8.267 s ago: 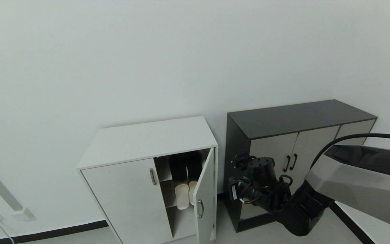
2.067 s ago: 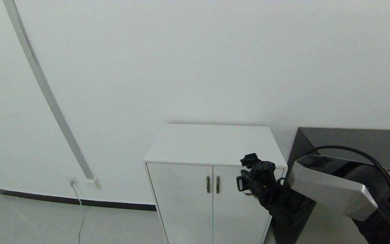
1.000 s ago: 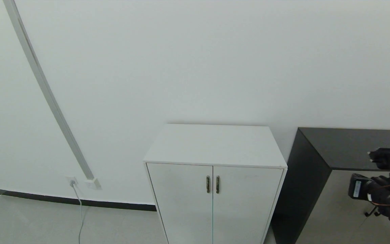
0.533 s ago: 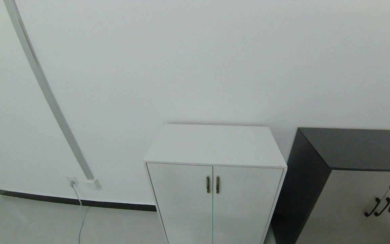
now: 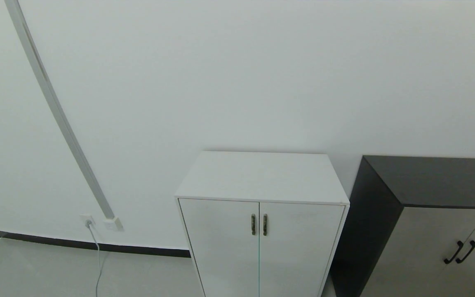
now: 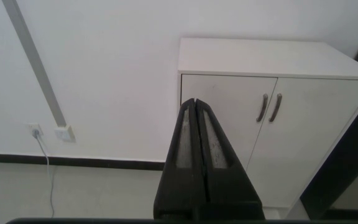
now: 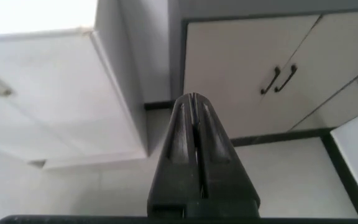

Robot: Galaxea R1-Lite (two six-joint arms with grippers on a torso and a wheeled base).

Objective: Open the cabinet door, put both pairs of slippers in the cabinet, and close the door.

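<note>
Cabinet (image 5: 295, 247) shut; left hand (image 6: 196, 106) pinched closed, empty, apart from it; right hand (image 7: 193, 99) likewise.

White cabinet (image 5: 258, 175), dull bronze handles (image 5: 253, 224), black sideboard (image 5: 435, 179) with grey doors (image 5: 427, 251), white wall (image 5: 237, 74), black skirting (image 5: 97, 246)

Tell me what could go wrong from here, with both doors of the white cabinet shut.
1. The right tool, shut and empty, hangs low by the dark cabinet; a careless swing could clip its handles.
2. The cord trails over the floor left of the white cabinet; rolling away that way could snag it.
3. What lies behind the shut doors cannot be checked; slippers pressing from inside could nudge one open.
</note>
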